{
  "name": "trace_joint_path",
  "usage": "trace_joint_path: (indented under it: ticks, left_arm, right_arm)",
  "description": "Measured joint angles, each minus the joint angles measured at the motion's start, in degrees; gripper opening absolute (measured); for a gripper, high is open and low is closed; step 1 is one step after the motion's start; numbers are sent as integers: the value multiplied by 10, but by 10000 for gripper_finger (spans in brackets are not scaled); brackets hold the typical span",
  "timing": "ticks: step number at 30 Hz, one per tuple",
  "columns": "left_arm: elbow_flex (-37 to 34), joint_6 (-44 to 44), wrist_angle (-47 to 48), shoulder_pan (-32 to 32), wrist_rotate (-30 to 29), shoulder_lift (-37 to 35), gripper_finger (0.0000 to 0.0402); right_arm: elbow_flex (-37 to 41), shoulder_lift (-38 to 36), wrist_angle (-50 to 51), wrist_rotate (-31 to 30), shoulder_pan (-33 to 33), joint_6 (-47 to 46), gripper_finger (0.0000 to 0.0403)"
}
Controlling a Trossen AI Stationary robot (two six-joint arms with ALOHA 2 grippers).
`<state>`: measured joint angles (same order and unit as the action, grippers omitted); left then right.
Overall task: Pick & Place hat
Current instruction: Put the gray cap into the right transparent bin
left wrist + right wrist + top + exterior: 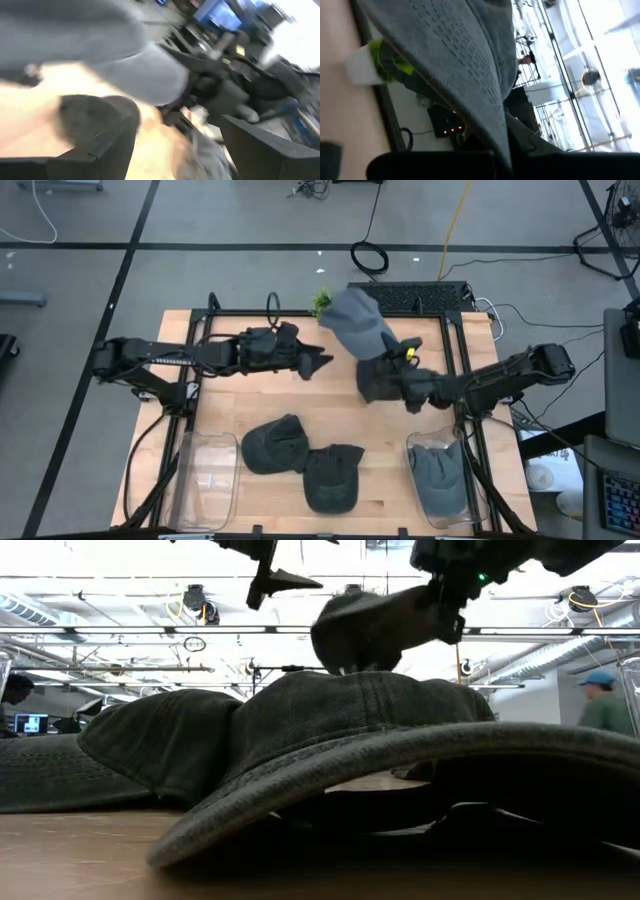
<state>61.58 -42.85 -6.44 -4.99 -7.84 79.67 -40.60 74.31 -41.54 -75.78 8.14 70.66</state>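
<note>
High view: right gripper (392, 370) clenched on a hat (355, 320), held up over the table's back. One hat sits in the right bin (440, 478); three hats (303, 460) left, left bin (207, 478) has none.
Low view: hat hangs up high.
L wrist view: left gripper (318, 363) released, nothing in it.

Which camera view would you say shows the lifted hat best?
The high view: the lifted hat shows whole, gripped by the right hand above the table. The low view shows it from the side, the right wrist view only its fabric, and the left wrist view a blur.
</note>
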Motion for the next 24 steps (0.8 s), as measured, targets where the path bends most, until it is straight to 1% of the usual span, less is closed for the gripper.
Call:
trace_joint_path:
  ticks: [2,5,7,8,9,12,14,16,18,20,24]
  left_arm:
    - [0,-17,-13,-3,-21,13,291]
    - [-1,-30,-18,-12,-17,26,290]
    - [2,-45,-66,-17,-17,41,291]
    - [1,-48,-76,-22,-10,44,290]
    - [-1,-50,-86,-26,0,45,289]
    - [3,-57,-169,-28,11,70,282]
    - [-2,-57,-180,-28,21,74,277]
    - [2,-60,-222,-28,17,90,274]
    - [0,-67,-228,-28,18,95,275]
    - [0,-73,-267,-28,18,112,278]
    - [1,-88,-321,-27,43,136,278]
  right_arm:
    - [0,-6,-50,20,-8,23,0]
    - [0,-8,-146,64,-7,71,0]
    - [0,-8,-183,84,-4,105,0]
    - [0,-7,-193,95,-2,120,0]
    - [0,-4,-202,102,-2,130,0]
    - [0,-1,-214,112,-3,153,0]
    - [0,5,-217,116,-5,157,0]
    - [0,6,-219,118,-9,158,0]
    - [0,5,-224,117,-13,158,0]
    - [0,5,-225,121,-16,156,0]
    - [0,6,-228,128,-17,155,0]
